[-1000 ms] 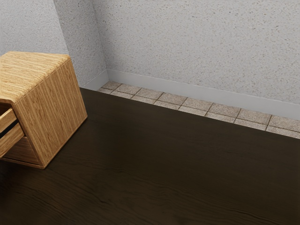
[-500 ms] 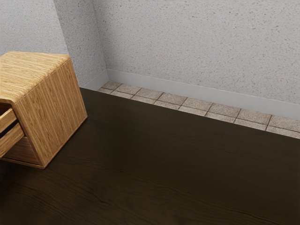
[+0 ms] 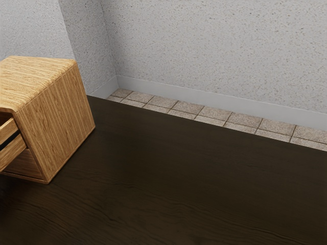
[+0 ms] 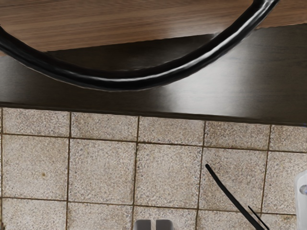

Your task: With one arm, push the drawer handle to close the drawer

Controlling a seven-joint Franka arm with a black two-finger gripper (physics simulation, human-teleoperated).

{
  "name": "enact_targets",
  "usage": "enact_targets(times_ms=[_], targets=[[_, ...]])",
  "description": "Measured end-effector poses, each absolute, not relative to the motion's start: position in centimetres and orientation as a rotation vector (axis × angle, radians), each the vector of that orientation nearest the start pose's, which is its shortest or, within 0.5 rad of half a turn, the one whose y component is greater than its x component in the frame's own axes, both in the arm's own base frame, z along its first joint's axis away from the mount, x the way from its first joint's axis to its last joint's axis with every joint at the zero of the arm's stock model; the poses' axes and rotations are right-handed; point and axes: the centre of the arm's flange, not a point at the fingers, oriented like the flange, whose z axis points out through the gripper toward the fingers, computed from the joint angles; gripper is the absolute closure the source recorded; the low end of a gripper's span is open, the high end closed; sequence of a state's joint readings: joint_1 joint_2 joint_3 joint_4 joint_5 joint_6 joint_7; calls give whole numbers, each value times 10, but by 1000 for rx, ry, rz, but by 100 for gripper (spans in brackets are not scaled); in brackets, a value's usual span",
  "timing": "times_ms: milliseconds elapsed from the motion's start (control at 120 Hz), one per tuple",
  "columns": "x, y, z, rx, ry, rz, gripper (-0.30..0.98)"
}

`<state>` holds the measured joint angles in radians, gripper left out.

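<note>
The light wooden cabinet (image 3: 59,120) stands at the exterior view's left, its front cut off by that edge. Two drawer boards, an upper one (image 3: 7,130) and a lower one (image 3: 13,151), stick out of its front, so it is not fully closed. In the wrist view a black curved handle (image 4: 117,81) bows out from a brown wooden front (image 4: 124,24). My gripper (image 4: 153,224) has its two grey fingertips nearly together, apart from the handle, with nothing held between them.
The dark table (image 3: 189,178) reaches past the cabinet, with floor tiles and a speckled wall behind it. In the wrist view the table edge (image 4: 158,115) runs below the handle, above a tiled floor (image 4: 100,167) with a black cable (image 4: 230,191) and a white object (image 4: 301,201).
</note>
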<state>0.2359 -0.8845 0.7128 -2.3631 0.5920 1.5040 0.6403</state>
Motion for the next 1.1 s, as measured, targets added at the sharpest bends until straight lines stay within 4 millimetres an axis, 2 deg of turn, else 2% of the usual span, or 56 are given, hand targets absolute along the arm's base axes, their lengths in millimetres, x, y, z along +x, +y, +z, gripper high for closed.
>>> enact_targets(times_ms=[150, 425, 650, 1100], targets=[[121, 332, 529, -3146, -11, 168, 79], [144, 319, 527, -3148, 101, 144, 79], [144, 322, 524, -3151, 36, 147, 79], [164, 331, 515, -3132, -69, 128, 79]])
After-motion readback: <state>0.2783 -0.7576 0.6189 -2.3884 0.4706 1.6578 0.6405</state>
